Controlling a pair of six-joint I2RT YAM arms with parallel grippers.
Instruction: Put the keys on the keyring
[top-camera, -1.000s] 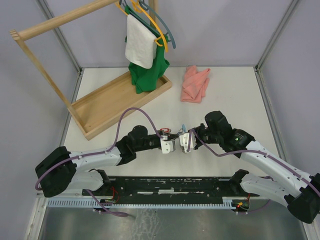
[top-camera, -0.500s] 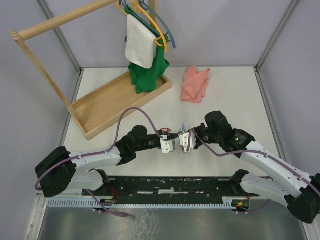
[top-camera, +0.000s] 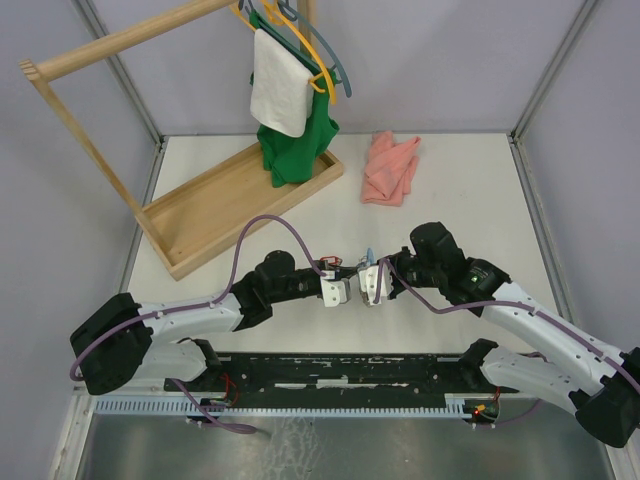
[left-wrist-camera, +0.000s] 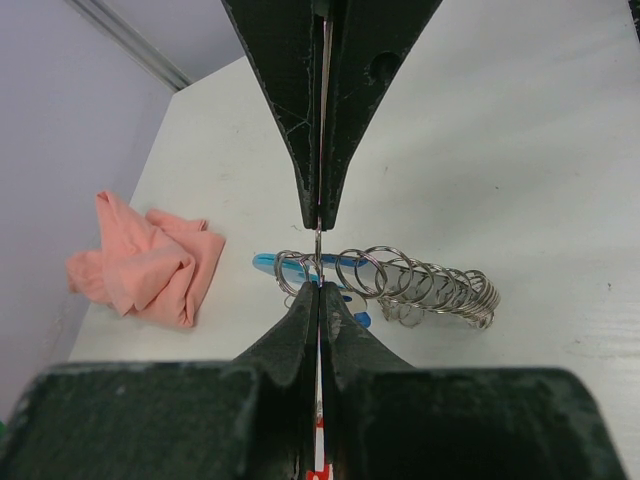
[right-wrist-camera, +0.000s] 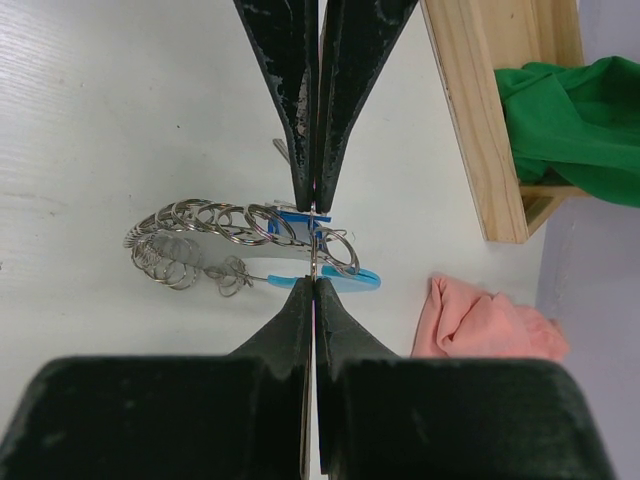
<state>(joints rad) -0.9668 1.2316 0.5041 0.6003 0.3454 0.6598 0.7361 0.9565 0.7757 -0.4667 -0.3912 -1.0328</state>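
Unchanged from before: left fingers (left-wrist-camera: 300, 120) and right fingers (right-wrist-camera: 290, 110) each pinched tight on a metal sliver (left-wrist-camera: 318, 240), keyring (left-wrist-camera: 420, 282) just beyond.

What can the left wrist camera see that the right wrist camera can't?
Only the left wrist camera shows the whole pink cloth. Only the right wrist camera shows the wooden rack base and the green cloth; it catches just part of the pink cloth. Both show the two shut hands, the keyring, a curly chain of silver rings with a blue piece, and the white table.
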